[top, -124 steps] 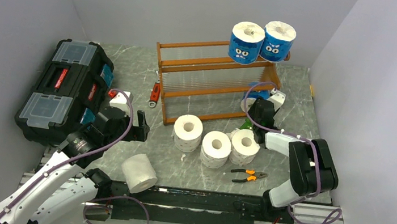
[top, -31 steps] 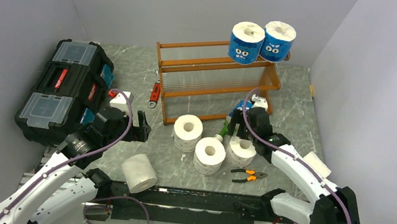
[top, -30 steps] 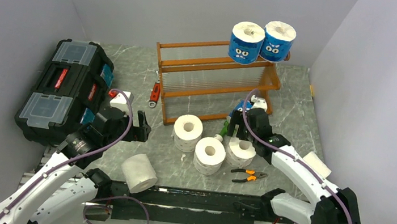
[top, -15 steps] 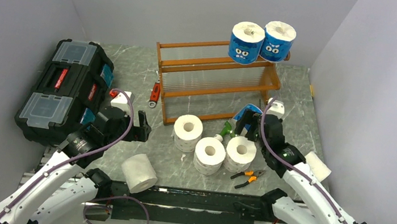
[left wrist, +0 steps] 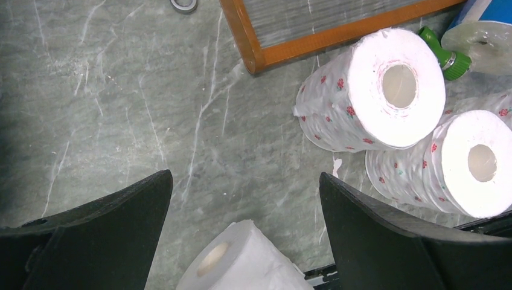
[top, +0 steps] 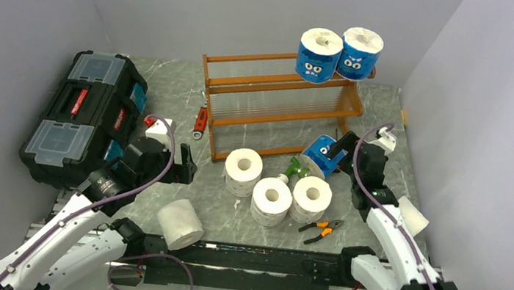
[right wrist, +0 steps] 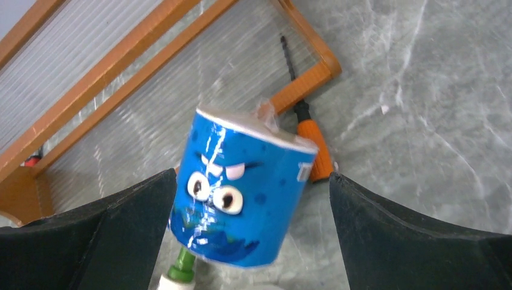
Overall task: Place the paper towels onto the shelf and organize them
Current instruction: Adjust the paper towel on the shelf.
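Right arm was the busy one. The right fingers [top: 346,151] stood spread wide just off the right front corner of the shelf [top: 272,117]. Between them sat the third blue roll [right wrist: 241,193], tipped at an angle, its low edge resting on the bench beside the green-and-white tool [top: 295,168]. From the wrist view there was a clear gap on one side of the wrapper, and the other finger sat only at its edge. So they bracketed it and gripped nothing.

Up on the shelf's top tier, at the right end, a pair of blue rolls [top: 319,55] was already parked side by side. The lower tiers were bare. Three white rolls [top: 277,195] huddled on the bench [top: 171,97] in front of the shelf's lowest rail. A fourth white roll [top: 180,224] lay on its side farther out from the shelf's left front corner.

The left fingers [top: 181,165] hung open over the bench between that corner and the lone roll, holding nothing.

My read was that the step in hand was the pickup of that third blue roll, with all the white ones yet to come. The next move called for the right fingers to match the roll's lean and close squarely on its sides. That wrapper looked slick. After that it wanted a lift clear of the rails, to a spot beside the pair on top.
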